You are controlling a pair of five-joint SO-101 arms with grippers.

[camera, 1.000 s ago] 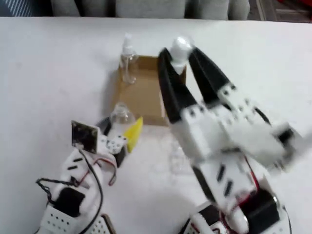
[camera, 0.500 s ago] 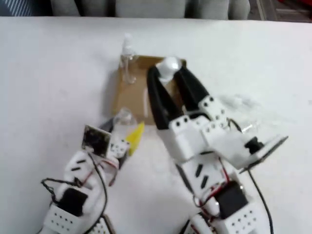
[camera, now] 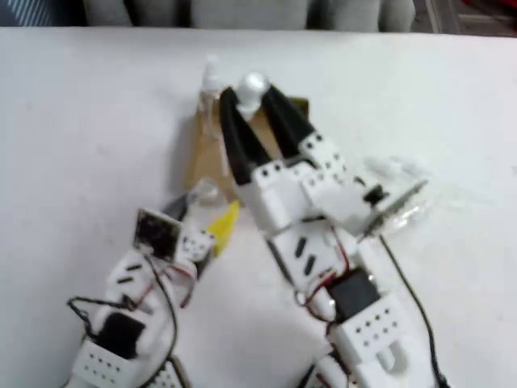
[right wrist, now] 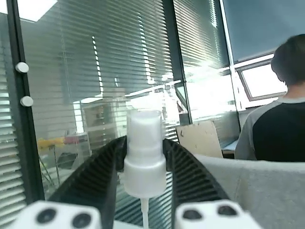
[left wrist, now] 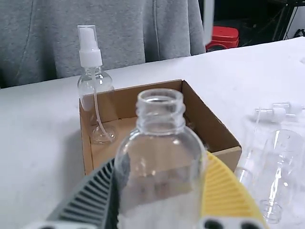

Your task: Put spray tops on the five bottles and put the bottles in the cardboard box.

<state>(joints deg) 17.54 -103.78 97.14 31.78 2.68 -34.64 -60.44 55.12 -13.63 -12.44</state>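
1. High view: right end effector (camera: 252, 99) is clamping a spray top (camera: 253, 84) and holding it above the far part of the box (camera: 208, 162).
2. Left end effector (camera: 207, 217) is gripping an uncapped bottle (camera: 203, 192) upright at the box's near edge, just above the tabletop (camera: 97, 121).
3. Left wrist view: the bottle (left wrist: 159, 152) is sitting between the grey and yellow fingers, neck open. A capped bottle (left wrist: 93, 88) is standing at the box's far corner, apparently inside. A loose bottle (left wrist: 280, 164) is lying beside the box (left wrist: 212, 126).
4. Right wrist view: the spray top (right wrist: 144, 157) is sitting squarely in the right end effector (right wrist: 144, 155), with its tube (right wrist: 143, 213) hanging down.
5. Risks, as I am judging them:
   - The black fingers are passing just beside the capped bottle (camera: 212, 97); a sideways swing could be tipping it over.
   - The top is hanging well apart from the open neck, so a thin, swaying tube could be missing the mouth or catching on its rim.
   - Pressing or twisting the top on could be turning the smooth bottle in the left grip.
6. Pose: right arm is stretching forward and raised over the box, its wrist looking roughly level into the room. Left arm is sitting low and tucked back, wrist tilting towards the box.
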